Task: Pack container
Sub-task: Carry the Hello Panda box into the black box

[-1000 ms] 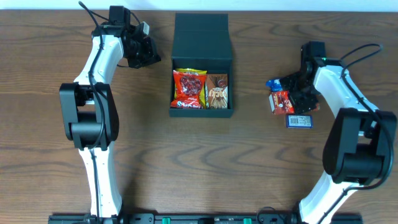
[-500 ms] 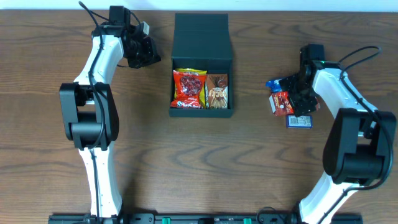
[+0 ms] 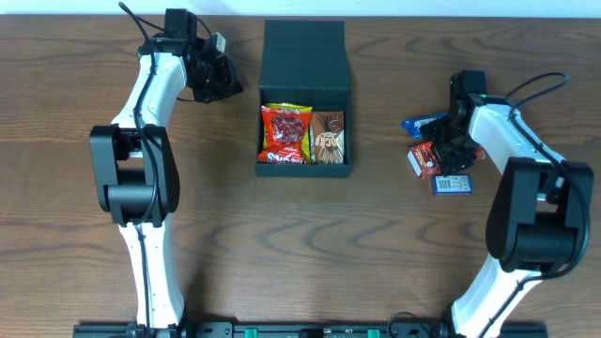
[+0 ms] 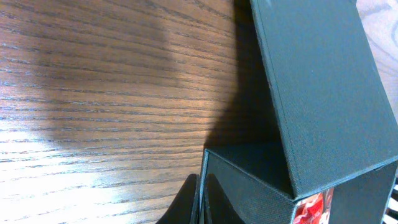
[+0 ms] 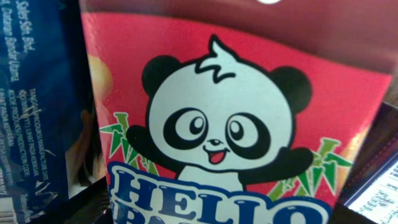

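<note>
Wooden table (image 3: 376, 244): your right gripper (image 3: 451, 148), opening hidden, is over a red panda snack box (image 3: 423, 158), right of the dark teal-black cardboard container (image 3: 305, 56).

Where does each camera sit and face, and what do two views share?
Overhead: above the table, looking straight down; both arms, open dark teal cardboard box.
Left wrist: low beside the box, facing its lid; left end effector tips show.
Right wrist: close on a red panda-printed snack packet; dark fingertips show at the bottom edge.
Shared: the box, in overhead and left wrist.
</note>
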Robot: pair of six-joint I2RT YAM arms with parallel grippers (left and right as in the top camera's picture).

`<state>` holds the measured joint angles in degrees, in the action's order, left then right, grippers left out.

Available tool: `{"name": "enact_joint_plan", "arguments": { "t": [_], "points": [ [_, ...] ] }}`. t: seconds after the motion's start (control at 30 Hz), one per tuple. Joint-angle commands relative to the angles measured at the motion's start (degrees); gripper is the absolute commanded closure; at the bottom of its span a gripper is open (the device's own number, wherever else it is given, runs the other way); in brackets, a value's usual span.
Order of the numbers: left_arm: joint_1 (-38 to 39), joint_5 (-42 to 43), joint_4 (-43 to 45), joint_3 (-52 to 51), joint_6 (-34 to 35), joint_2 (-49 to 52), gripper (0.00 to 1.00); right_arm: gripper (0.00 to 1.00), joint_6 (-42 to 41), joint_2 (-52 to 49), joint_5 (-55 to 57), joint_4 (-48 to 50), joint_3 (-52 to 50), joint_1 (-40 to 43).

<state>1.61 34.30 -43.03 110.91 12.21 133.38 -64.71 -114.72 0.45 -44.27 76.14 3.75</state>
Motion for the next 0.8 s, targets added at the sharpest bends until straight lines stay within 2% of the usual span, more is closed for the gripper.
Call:
{"name": "enact_joint_plan", "arguments": {
  "t": [0.0,0.17,0.3,0.57,0.77],
  "points": [
    [-0.1,-0.2,0.0,-0.1,0.0,-2.1,0.94,0.3,2.7,-1.3,0.5,-0.2,-0.7,0.5],
    [-0.1,-0.2,0.0,-0.1,0.0,-2.1,0.94,0.37,6.7,-1.1,-1.0,-1.0,0.7,0.5],
    [-0.1,-0.2,0.0,-0.1,0.0,-2.1,0.94,0.39,6.7,-1.0,-1.1,-7.0,4.5,0.5],
    [-0.1,-0.2,0.2,-0.1,0.0,-2.1,0.94,0.4,11.1,0.4,-0.8,-21.4,19.9,0.3],
    [-0.1,-0.2,0.5,-0.1,0.0,-2.1,0.95,0.44,21.0,0.5,-6.1,-20.6,29.2,-2.7]
  ]
}}
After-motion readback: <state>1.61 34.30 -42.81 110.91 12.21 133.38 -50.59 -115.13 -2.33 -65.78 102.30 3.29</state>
